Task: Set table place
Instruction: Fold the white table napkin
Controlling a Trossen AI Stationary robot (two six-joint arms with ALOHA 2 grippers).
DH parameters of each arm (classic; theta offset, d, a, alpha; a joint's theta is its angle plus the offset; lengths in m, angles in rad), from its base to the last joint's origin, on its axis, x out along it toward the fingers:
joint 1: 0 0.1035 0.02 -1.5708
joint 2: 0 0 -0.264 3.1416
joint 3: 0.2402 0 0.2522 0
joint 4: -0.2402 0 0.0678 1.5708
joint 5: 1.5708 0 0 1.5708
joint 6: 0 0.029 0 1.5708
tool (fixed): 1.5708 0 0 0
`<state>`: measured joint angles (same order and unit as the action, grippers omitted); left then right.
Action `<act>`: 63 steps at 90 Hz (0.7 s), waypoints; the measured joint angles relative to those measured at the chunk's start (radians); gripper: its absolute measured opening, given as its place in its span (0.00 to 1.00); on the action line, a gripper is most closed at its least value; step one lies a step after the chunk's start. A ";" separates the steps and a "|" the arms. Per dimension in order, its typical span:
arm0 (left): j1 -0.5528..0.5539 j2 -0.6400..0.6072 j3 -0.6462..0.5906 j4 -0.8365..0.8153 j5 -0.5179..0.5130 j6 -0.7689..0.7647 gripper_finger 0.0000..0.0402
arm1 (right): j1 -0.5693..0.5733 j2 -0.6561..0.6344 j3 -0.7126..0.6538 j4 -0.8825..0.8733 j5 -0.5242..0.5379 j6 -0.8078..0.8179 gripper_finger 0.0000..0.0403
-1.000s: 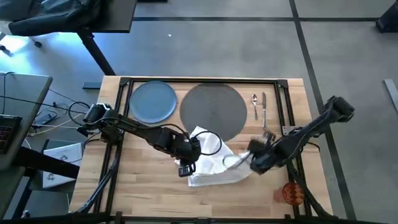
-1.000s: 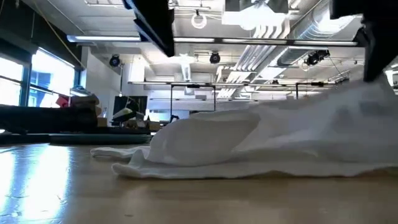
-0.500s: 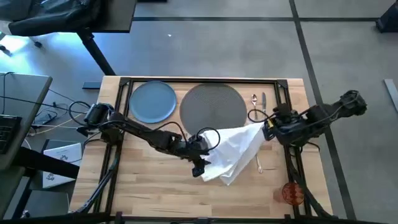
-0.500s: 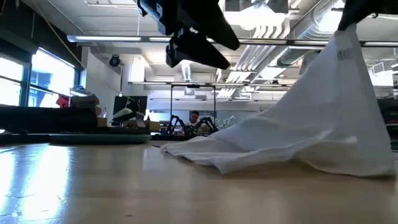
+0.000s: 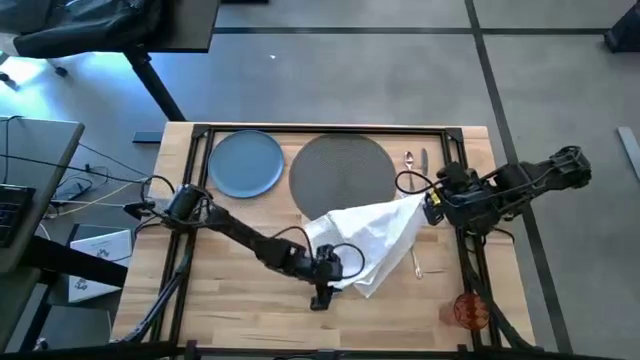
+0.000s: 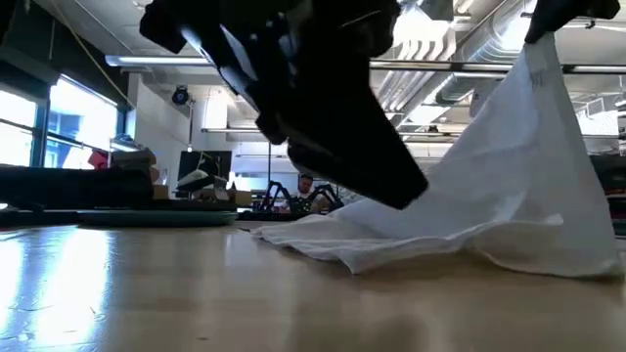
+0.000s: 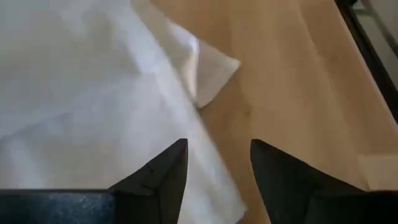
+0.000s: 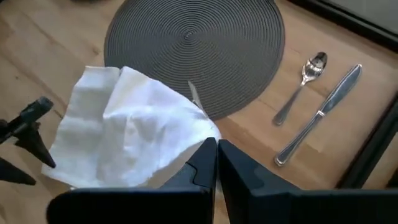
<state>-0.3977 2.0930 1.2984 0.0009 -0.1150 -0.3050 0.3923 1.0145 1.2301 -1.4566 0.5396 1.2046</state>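
The white napkin [image 5: 368, 238] is drawn up into a tent at the table's middle right; its lower part rests on the wood. My right gripper [image 5: 430, 205] is shut on its raised corner. My left gripper [image 5: 325, 285] is open, low over the napkin's near left edge [image 7: 205, 180]. In the left wrist view one finger stands over the cloth and one over bare wood. Whether they touch it, I cannot tell. The dark woven mat [image 5: 343, 170] and the blue plate [image 5: 246, 163] lie at the far side. My right gripper pinches the napkin's raised corner [image 8: 207, 135] between its two shut fingers. The fingers come slanting down from the table's right. The cloth hangs from them in a sloping sheet [image 6: 528, 166], its lower folds [image 6: 391, 249] lying on the table.
A spoon [image 5: 409, 162] and a knife [image 5: 424, 168] lie right of the mat. A fork [image 5: 415, 263] lies just right of the napkin. An orange cup [image 5: 468, 310] stands at the near right corner. The near left wood [image 5: 230, 310] is bare.
My right gripper has risen and gone toward the table's right and far edges with the napkin's corner, pulling the crumpled heap up into a tent, then held still. My left gripper has moved toward the near edge, off the napkin's top to its near left edge.
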 joint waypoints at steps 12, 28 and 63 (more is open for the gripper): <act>-0.019 0.036 0.096 -0.220 -0.047 -0.053 0.34 | 0.000 0.000 0.000 0.001 -0.001 -0.009 0.00; -0.028 0.035 0.155 -0.406 -0.092 -0.094 0.13 | 0.001 0.000 0.000 0.002 0.001 -0.009 0.00; -0.031 0.023 0.208 -0.464 -0.019 -0.075 0.08 | 0.001 0.000 -0.001 0.020 -0.023 -0.066 0.00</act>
<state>-0.4286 2.1160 1.5062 -0.4629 -0.1338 -0.3801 0.3931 1.0149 1.2293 -1.4364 0.5168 1.1388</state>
